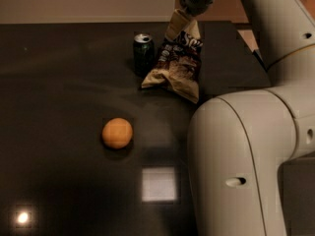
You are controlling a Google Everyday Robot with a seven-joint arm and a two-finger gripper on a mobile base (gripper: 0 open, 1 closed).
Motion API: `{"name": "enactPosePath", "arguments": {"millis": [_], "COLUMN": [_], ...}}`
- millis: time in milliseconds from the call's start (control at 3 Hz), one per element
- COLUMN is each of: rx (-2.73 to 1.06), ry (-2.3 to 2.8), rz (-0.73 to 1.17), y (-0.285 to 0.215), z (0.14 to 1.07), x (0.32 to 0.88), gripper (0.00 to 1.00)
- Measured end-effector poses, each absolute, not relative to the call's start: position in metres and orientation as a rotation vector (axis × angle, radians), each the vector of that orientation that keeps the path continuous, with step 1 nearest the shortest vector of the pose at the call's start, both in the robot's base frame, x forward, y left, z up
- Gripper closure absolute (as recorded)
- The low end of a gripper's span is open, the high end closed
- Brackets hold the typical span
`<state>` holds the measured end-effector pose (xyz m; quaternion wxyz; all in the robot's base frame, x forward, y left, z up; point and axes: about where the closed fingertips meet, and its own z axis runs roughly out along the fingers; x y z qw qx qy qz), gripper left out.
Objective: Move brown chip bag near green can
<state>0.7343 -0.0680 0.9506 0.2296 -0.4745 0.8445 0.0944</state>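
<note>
chip bag (176, 65) rests just right of can (143, 48), close beside it; gripper (181, 23) up-right of can, jaws opening at chip bag's top edge; orange (117, 132) well apart, nearer than can.

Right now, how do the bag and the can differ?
The bag is much bigger than the can. The bag is crinkled, brown with white lettering; the can is smooth, dark green, silver-topped. The bag leans with the end effector at its top; the can stands upright, untouched. Both rest on the table.

Cream rounded arm (236, 171), tan claw (177, 28) top-centre
</note>
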Motion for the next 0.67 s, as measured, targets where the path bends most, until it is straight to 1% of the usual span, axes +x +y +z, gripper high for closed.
{"name": "enactPosePath", "arguments": {"millis": [333,667], "rx": [-1.3,-1.3], "ry": [2.315,2.315], "rz": [0.26,0.26], "y": [-0.0648,-0.0647], "z": [0.9486,0.9485], "x": [0.739,0.7392], "gripper": [0.0,0.0]}}
